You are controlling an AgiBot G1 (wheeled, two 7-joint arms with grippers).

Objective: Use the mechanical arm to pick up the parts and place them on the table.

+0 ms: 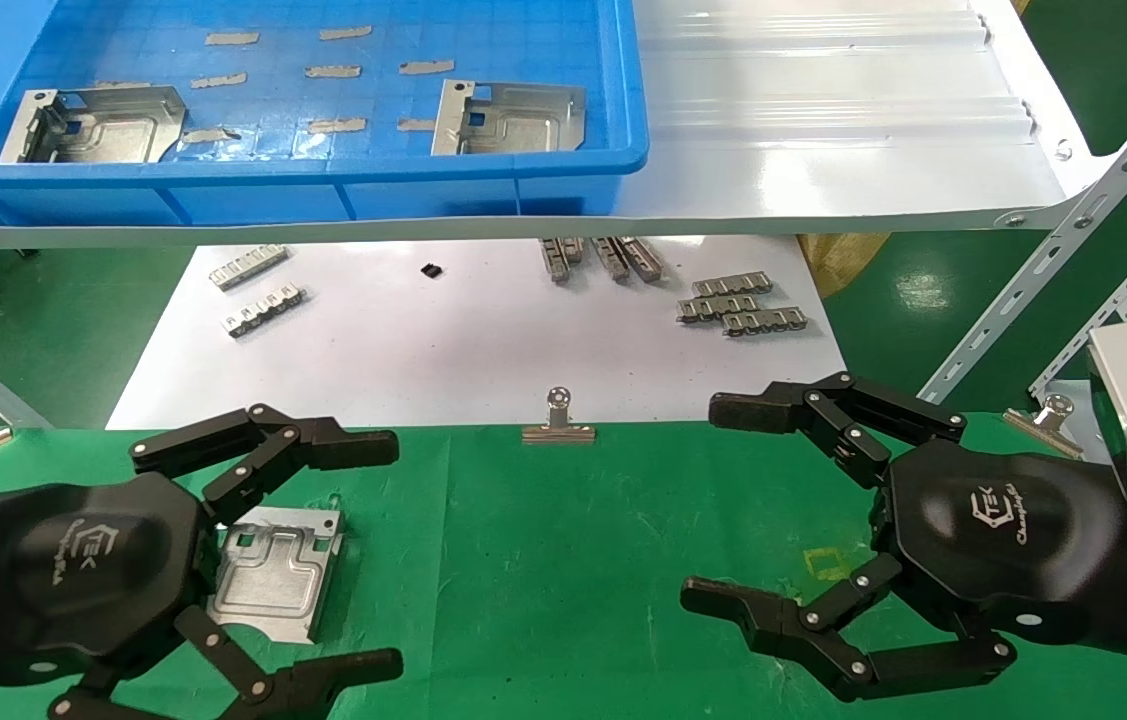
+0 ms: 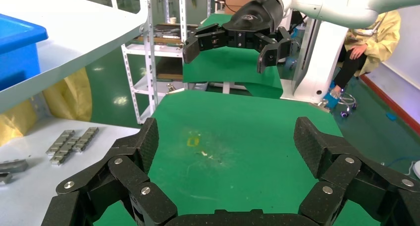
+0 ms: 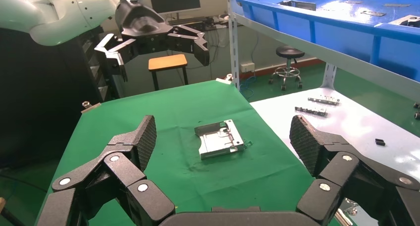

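One silver part (image 1: 275,572) (image 3: 219,139) lies flat on the green table (image 1: 563,570), its folded flange up. My left gripper (image 1: 388,555) hovers open well above it, and its palm hides the part's left edge in the head view. In the left wrist view the left fingers (image 2: 146,141) frame only bare green cloth. My right gripper (image 1: 708,505) hangs open and empty over the table's right side, apart from the part. Two more parts (image 1: 93,125) (image 1: 508,117) lie in the blue bin (image 1: 323,170) on the shelf.
A glossy white shelf (image 1: 823,130) overhangs the far side. Under it a white lower shelf (image 1: 473,340) carries small ridged strips (image 1: 738,305). Binder clips (image 1: 558,418) (image 1: 1048,415) sit at the cloth's far edge. A slotted metal brace (image 1: 1053,270) rises at the right.
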